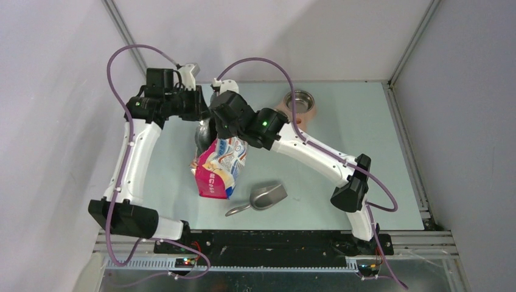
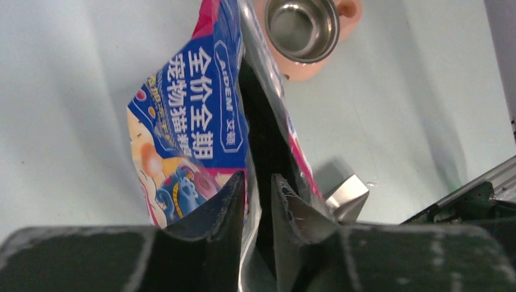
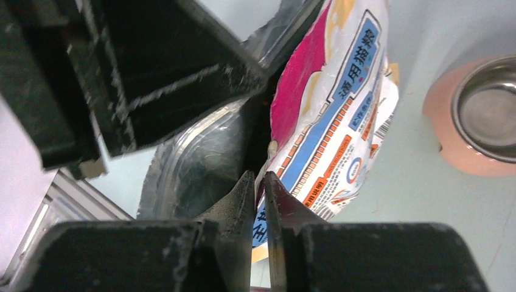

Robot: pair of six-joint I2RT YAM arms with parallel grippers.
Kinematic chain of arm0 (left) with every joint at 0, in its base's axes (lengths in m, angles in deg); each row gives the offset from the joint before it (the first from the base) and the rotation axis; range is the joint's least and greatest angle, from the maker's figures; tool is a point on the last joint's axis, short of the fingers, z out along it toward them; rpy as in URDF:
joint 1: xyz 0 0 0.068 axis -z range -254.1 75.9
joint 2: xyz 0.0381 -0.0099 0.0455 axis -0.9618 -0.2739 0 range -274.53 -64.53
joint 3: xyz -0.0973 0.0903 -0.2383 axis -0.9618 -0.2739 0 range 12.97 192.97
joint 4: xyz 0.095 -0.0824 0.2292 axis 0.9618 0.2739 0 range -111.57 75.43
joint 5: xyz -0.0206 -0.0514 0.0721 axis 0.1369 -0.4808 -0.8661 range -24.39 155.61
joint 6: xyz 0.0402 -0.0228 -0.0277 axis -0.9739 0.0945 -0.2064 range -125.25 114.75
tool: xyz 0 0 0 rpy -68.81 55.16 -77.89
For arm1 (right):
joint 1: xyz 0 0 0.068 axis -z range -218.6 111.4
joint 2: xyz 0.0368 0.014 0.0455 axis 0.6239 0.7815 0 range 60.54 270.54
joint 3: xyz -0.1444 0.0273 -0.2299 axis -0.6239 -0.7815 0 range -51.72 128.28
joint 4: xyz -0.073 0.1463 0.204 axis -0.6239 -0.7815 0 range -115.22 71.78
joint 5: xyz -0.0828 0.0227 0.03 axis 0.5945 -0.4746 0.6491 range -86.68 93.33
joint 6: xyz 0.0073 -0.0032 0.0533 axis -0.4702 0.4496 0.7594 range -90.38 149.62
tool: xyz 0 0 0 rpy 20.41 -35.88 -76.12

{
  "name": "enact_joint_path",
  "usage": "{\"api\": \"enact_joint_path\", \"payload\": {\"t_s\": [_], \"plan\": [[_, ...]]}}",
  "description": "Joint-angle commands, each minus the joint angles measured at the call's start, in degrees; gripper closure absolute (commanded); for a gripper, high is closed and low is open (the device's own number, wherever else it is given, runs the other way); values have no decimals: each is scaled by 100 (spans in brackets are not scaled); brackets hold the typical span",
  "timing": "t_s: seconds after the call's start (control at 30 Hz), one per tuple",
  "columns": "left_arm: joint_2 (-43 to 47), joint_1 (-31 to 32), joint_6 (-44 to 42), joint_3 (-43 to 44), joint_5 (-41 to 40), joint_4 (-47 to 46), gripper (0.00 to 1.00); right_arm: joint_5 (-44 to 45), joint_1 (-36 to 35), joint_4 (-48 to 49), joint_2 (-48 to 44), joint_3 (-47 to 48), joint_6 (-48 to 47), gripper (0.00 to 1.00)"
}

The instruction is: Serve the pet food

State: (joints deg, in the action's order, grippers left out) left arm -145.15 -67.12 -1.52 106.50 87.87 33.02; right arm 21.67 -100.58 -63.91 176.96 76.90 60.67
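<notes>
Right gripper (image 3: 260, 179): fingers drawn to a narrow slit, with the printed wall of the bag (image 3: 341, 103) running down between them; recorded as clamped on the bag's upper edge. Left gripper (image 2: 258, 179): fingers stand slightly apart, and the silver-lined lip of the bag passes through the gap; whether they bear on the film cannot be told from its own camera. Both grippers meet at the bag's mouth on the far side of the table (image 1: 341, 121), one on each wall, and the mouth gapes between them. From above, the bag runs from that silvery mouth toward the near edge, its pink base nearest the arm bases; whether it rests on the table or hangs from the grip cannot be determined. Pet food: not visible in any view; the bag's interior shows only as a dark cavity, so its position cannot be confirmed. Grey metal scoop (image 1: 266, 196): lying on the table just right of the bag's base, apart from it, handle toward the near left. Steel bowl (image 1: 299, 100): seated in a pink holder at the far side, to the right of both grippers.
</notes>
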Motion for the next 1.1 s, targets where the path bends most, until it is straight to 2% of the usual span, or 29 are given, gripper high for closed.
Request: {"api": "enact_joint_path", "payload": {"t_s": [0.0,0.1,0.2,0.5,0.53,0.63,0.73,0.77,1.07], "plan": [[352,28,92,-246,-101,130,67,528,141,-120,-249,-73,-126,88],[401,84,98,-533,-193,227,66,548,158,-105,-197,-26,-157,82],[522,92,129,-752,-238,251,71,520,159,-83,-83,60,-168,71],[688,94,202,-829,-287,195,90,672,132,34,445,564,-280,63],[684,93,210,-806,-299,194,91,697,137,52,492,619,-351,64],[622,93,153,-641,-520,251,96,797,215,98,633,809,-513,80],[565,95,15,-441,-896,363,99,815,421,64,468,563,-516,91],[552,93,-63,-347,-959,383,100,786,479,54,315,500,-518,99],[436,60,-736,307,-2663,595,100,264,1309,-101,-1193,-553,-771,100]]}}
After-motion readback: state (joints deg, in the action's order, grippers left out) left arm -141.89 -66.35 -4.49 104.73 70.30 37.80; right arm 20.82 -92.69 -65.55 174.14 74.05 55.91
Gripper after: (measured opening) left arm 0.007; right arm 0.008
